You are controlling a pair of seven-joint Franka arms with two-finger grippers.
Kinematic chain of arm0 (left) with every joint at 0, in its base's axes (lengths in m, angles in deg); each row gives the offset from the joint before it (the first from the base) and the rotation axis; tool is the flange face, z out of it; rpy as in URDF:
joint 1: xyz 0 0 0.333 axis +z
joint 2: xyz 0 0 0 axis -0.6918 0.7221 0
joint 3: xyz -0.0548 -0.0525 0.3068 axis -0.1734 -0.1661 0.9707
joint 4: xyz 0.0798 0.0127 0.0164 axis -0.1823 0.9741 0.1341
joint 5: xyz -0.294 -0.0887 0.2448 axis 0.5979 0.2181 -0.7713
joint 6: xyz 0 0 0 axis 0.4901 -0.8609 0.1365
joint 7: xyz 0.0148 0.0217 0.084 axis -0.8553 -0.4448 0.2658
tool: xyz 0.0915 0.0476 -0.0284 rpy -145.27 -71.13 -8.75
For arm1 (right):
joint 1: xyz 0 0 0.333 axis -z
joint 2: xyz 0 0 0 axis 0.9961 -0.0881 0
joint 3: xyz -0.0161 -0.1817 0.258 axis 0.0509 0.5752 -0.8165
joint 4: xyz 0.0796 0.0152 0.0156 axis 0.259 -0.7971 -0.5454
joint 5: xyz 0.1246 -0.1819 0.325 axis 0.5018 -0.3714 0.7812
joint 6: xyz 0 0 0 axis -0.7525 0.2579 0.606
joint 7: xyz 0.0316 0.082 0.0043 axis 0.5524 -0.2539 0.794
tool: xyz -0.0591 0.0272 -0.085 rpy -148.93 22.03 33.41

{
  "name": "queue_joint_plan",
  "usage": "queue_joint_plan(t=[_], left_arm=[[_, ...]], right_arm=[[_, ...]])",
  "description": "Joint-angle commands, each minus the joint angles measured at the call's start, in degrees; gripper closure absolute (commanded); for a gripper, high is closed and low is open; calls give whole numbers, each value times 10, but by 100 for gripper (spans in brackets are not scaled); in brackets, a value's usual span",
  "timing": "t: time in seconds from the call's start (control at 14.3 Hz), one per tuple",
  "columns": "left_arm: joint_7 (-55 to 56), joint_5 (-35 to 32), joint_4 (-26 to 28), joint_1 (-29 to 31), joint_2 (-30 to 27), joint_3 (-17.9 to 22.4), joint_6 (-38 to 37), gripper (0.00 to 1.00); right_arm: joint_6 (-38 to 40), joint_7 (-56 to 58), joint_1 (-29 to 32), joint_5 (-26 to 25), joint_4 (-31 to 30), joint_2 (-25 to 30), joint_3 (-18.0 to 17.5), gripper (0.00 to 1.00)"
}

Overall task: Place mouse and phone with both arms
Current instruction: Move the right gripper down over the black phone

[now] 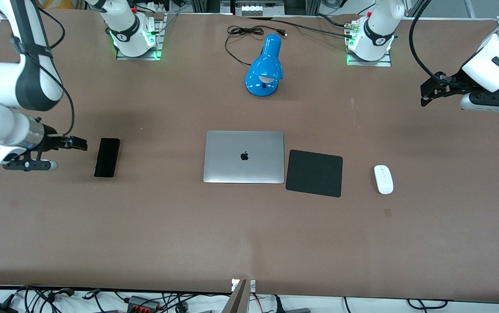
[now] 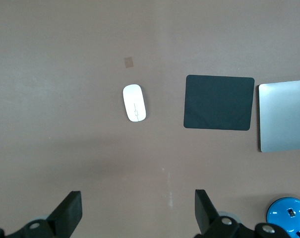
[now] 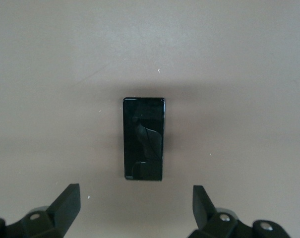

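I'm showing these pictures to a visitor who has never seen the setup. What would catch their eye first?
Probably the bright blue lamp, lying near the arms' bases, and the closed silver laptop at the table's middle with a black pad beside it. Next, the white mouse toward the left arm's end and the black phone toward the right arm's end. The left gripper is over the table near the mouse, the right gripper beside the phone, both with fingers open.

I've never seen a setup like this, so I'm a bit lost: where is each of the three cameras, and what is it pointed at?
Front view: high across the table, facing both arms; left gripper and right gripper show.
Left wrist view: on the left arm, looking down at the mouse and pad; its open fingers show.
Right wrist view: on the right arm, looking down at the phone; its open fingers show.
Shared: mouse, phone, pad also appear in front view.
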Motion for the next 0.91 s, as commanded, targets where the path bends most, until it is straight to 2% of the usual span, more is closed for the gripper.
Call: queue_joint_plan(t=[0.0, 0.21, 0.49, 0.84], left_arm=[[-4, 5, -13, 1, 4, -1, -11, 0], [-4, 5, -13, 1, 4, -1, -11, 0], [-4, 5, -13, 1, 4, -1, -11, 0], [-4, 5, -13, 1, 5, -1, -11, 0]], right_arm=[[-30, -37, -2, -10, -5, -37, -4, 0], [-63, -49, 0, -10, -9, -73, -4, 0], [-110, -56, 3, -9, -23, -88, -4, 0], [-111, -85, -2, -9, -39, -91, -4, 0]])
